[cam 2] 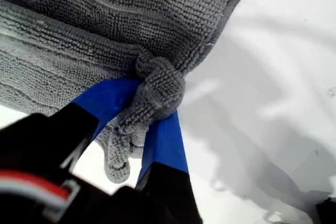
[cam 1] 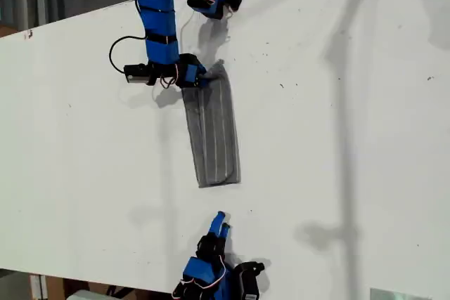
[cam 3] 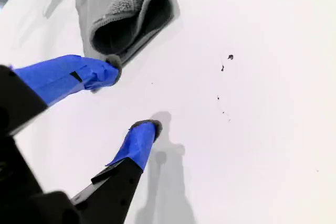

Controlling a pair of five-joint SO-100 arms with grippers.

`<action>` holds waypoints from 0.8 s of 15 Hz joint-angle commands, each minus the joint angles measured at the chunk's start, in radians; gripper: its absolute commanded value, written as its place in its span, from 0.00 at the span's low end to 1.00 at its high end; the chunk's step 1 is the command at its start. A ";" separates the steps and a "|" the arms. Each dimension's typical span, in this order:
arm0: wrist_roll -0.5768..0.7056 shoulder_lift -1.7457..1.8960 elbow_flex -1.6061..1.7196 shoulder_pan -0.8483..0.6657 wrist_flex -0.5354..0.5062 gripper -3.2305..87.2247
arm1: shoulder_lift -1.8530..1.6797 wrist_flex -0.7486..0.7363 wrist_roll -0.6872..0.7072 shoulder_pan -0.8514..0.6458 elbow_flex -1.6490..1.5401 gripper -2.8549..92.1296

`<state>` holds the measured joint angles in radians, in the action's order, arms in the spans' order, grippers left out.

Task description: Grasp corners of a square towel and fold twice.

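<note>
Towel [cam 1: 212,135] lies folded; my first gripper [cam 2: 149,116] pinches a bunched corner [cam 2: 157,90], while my second gripper [cam 3: 131,98] stands spread, holding nothing.

A broad white table [cam 1: 337,138] carries everything, filling almost the whole exterior view; its far edge runs slantwise from about nine o'clock up to twelve. Small dark specks mark its surface toward three o'clock, and soft grey shadows cross it at one and five o'clock. Directly on it lies the towel [cam 1: 212,135], grey with thin pale stripes, folded into a long narrow strip just above the centre of that view, pointing from eleven o'clock down toward six. Its end toward six o'clock lies flat; in the second wrist view the fold gapes slightly open.
</note>
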<state>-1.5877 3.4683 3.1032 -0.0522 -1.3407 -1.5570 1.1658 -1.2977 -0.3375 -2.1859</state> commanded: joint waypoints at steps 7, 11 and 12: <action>0.416 0.002 0.012 0.009 0.029 0.25 | -0.299 0.259 -0.069 0.009 0.035 0.03; 0.273 0.002 0.014 0.041 0.031 0.25 | -0.442 0.407 -0.054 -0.015 0.143 0.03; 0.282 0.002 0.014 0.044 0.029 0.25 | -0.426 0.410 -0.038 -0.005 0.179 0.03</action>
<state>-1.2655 3.4683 3.1140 -0.0199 -1.3269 -1.9497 1.5631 -1.3530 -0.3513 -2.0877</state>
